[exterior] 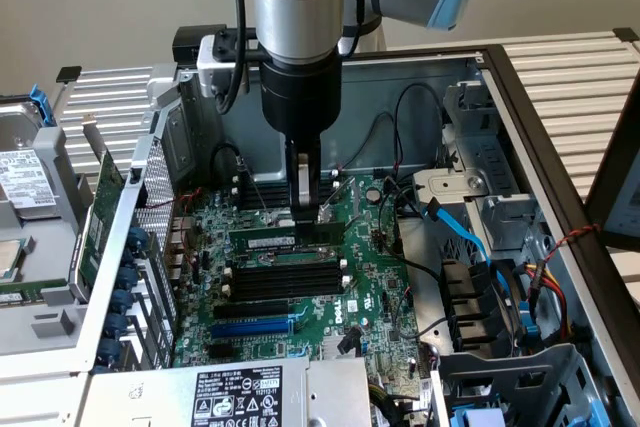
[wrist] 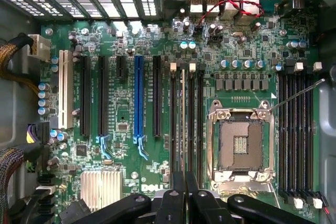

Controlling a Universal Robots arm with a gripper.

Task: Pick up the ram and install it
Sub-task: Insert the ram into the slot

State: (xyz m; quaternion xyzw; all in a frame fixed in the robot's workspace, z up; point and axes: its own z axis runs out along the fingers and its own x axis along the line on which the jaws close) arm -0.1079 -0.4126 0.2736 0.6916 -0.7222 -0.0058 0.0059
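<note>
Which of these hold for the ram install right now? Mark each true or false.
1. The gripper has its jaws wide open. False: they are shut on the ram.
2. The ram is down at the memory slots, in line with them. True.
3. The CPU socket carries a cooler. False: it is bare.
4. The blue slot is empty. True.
</note>
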